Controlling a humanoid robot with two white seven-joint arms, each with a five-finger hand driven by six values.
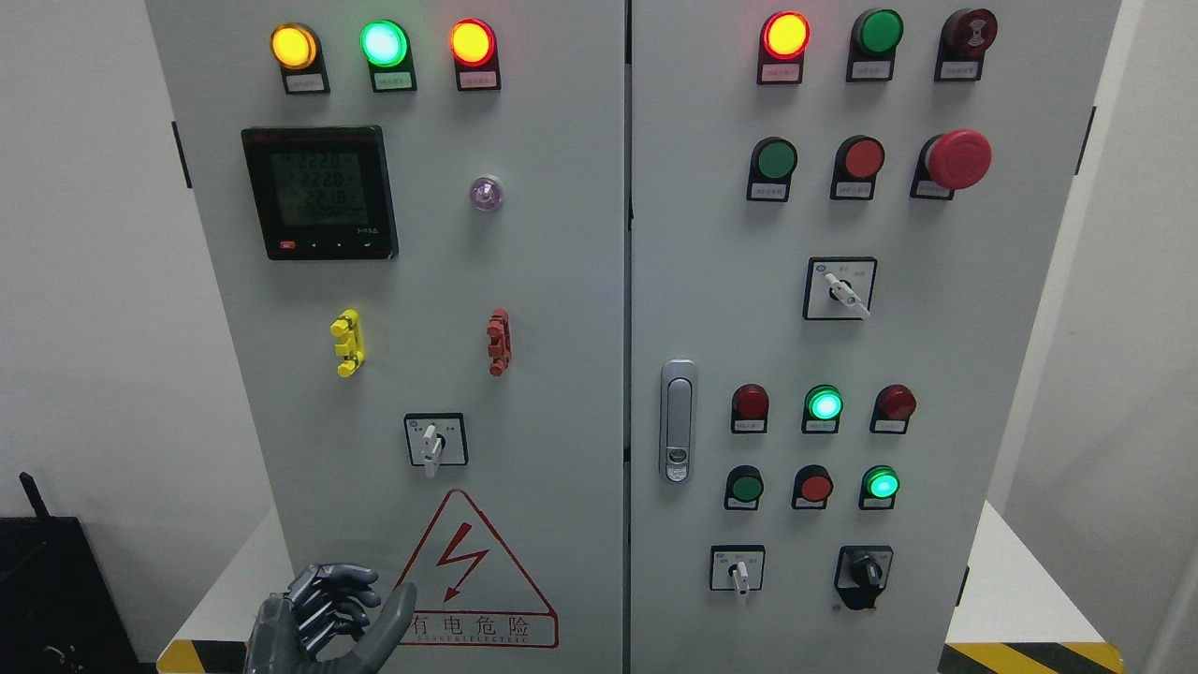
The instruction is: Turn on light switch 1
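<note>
The grey electrical cabinet [562,281] stands upright with two doors, seam down the middle. On the left door, three lamps sit along the top: amber lamp [294,47], green lamp [384,43] and red lamp [472,42], all lit. Below them is a digital meter [319,192] with readings showing (digits too small to confirm). A yellow clip [347,342] and a red clip [499,342] are mounted at mid height, well apart.

Which control is "switch 1" cannot be told from the labels. The rotary switch [434,440] on the left door sits low and central, just above the red hazard triangle [468,571], its white lever pointing down.

The left hand [323,622] shows at the lower left, near the bottom edge, just left of the triangle. Its fingers are curled loosely inward with the thumb extended toward the panel; it holds nothing and sits below the rotary switch, apart from it.

The right door carries a latch handle [678,421] near the seam and a red mushroom button [957,159] at upper right.
</note>
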